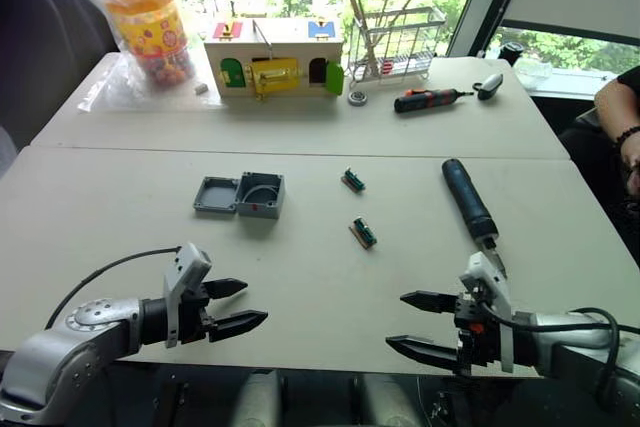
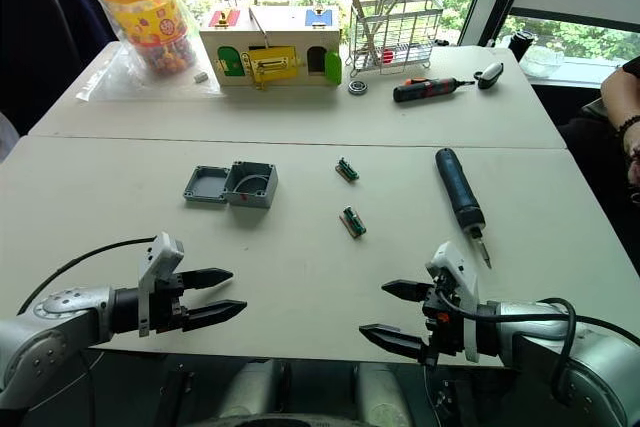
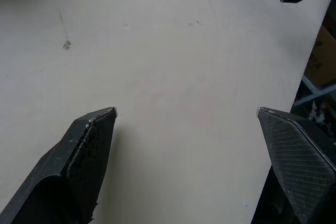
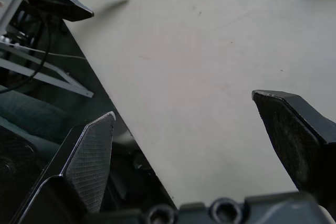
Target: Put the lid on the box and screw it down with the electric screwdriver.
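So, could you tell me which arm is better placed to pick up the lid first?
The left. The lid lies beside the box on the robot's left, ahead of the open left end effector. The right end effector, also open, sits nearer the electric screwdriver.

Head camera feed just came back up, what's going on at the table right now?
Nothing is held. The left gripper and right gripper hover open over the near edge of the white table. The small grey plastic box sits open with its shallow grey lid beside it, touching. The long dark electric screwdriver lies ahead of the right gripper. The lid is not yet on.
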`<state>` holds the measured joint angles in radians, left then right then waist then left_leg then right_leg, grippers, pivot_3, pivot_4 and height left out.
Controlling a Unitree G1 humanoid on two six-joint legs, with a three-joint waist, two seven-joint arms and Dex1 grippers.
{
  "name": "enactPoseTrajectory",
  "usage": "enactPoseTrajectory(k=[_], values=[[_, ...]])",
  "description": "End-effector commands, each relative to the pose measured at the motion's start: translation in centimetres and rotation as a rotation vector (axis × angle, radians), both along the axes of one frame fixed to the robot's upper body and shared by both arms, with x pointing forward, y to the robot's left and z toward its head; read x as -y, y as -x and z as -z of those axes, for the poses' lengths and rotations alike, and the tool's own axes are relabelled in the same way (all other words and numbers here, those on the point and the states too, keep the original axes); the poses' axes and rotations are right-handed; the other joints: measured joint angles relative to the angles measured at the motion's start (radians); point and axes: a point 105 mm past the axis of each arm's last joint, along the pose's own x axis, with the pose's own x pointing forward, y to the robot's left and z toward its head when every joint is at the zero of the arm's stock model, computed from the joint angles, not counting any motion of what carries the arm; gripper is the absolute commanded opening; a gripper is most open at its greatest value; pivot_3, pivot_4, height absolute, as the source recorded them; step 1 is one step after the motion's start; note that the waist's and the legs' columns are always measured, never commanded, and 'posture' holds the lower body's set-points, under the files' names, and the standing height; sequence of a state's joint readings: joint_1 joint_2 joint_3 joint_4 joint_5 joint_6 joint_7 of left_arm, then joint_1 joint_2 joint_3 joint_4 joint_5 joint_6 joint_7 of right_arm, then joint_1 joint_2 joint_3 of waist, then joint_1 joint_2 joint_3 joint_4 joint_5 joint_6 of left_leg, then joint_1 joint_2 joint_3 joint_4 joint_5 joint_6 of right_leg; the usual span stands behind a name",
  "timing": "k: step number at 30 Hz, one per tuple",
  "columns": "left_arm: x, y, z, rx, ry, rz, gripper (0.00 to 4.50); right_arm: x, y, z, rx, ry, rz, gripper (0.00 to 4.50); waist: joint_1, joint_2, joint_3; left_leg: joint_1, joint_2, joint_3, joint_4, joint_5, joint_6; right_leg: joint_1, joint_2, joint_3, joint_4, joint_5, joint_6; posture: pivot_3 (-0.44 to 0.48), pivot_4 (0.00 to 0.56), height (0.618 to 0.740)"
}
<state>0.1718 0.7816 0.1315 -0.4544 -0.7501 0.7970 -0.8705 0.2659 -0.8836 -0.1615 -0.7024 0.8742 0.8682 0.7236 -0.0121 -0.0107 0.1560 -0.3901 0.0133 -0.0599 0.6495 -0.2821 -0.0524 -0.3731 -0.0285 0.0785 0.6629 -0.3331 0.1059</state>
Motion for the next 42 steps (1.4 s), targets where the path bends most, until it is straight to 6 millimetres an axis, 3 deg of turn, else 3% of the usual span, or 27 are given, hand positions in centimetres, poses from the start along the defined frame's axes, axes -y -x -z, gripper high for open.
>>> enactPoseTrajectory(k=[1,16,23,25,29,32,36,40,42], values=[[0.1,-0.4,-0.5,0.045,-0.004,0.011,4.41,-0.4,-0.2,-0.7,0.025,-0.032,-0.007,4.50,0.000,0.000,0.000,0.000,0.000,0.000,0.000,0.000,0.000,0.000,0.000,0.000,0.000,0.000,0.000,0.000,0.150,0.740],[0.2,-0.9,-1.5,0.052,0.067,-0.021,4.41,-0.9,-1.4,-1.7,0.096,-0.052,0.005,4.50,-0.001,0.000,0.000,0.000,0.000,0.000,0.000,0.000,0.000,0.000,0.000,0.000,0.000,0.000,0.000,0.000,0.150,0.740],[-1.3,-2.8,-1.1,0.108,-0.083,-0.089,4.41,-1.2,-1.8,-2.1,0.109,-0.049,0.007,4.50,0.000,0.000,0.000,0.000,0.000,0.000,0.000,0.000,0.000,0.000,0.000,0.000,0.000,0.000,0.000,0.000,0.150,0.740],[-2.4,-3.6,-1.1,0.135,-0.188,-0.081,4.41,-1.3,-1.9,-2.4,0.117,-0.050,0.006,4.50,-0.001,0.000,0.000,0.000,0.000,0.000,0.000,0.000,0.000,0.000,0.000,0.000,0.000,0.000,0.000,0.000,0.150,0.740],[-2.9,-8.8,-7.5,0.310,-0.335,0.047,4.41,-2.6,-2.8,-5.6,0.218,-0.074,-0.057,4.50,0.005,-0.006,0.007,-0.001,0.000,-0.001,0.001,0.000,0.000,-0.001,0.001,-0.002,0.002,0.000,0.000,0.000,0.150,0.740],[-1.7,-12.3,-9.2,0.433,-0.495,0.197,4.41,-3.8,-3.5,-6.3,0.282,-0.029,-0.096,4.50,0.004,-0.003,0.005,-0.001,-0.003,-0.002,0.002,0.001,-0.002,0.001,0.002,-0.008,0.001,0.001,-0.002,0.000,0.150,0.740],[0.1,-14.2,-9.1,0.443,-0.548,0.360,4.41,-4.6,-4.0,-6.5,0.317,-0.044,-0.072,4.50,-0.004,-0.001,0.004,-0.003,-0.006,0.000,0.000,-0.003,0.005,0.000,0.000,-0.006,0.000,-0.001,0.000,0.000,0.150,0.740],[0.7,-14.6,-7.3,0.398,-0.596,0.509,4.41,-4.8,-4.2,-6.0,0.336,-0.045,-0.019,4.50,-0.023,-0.002,0.004,-0.022,-0.004,-0.001,0.005,-0.002,0.003,-0.022,0.001,-0.006,0.005,-0.002,0.000,0.000,0.150,0.740],[1.0,-15.0,-6.8,0.397,-0.607,0.539,4.41,-4.7,-4.3,-5.8,0.342,-0.044,0.009,4.50,-0.027,-0.002,0.004,-0.026,-0.004,-0.001,0.010,-0.002,0.003,-0.024,0.001,-0.007,0.006,-0.002,0.000,0.000,0.150,0.740]])
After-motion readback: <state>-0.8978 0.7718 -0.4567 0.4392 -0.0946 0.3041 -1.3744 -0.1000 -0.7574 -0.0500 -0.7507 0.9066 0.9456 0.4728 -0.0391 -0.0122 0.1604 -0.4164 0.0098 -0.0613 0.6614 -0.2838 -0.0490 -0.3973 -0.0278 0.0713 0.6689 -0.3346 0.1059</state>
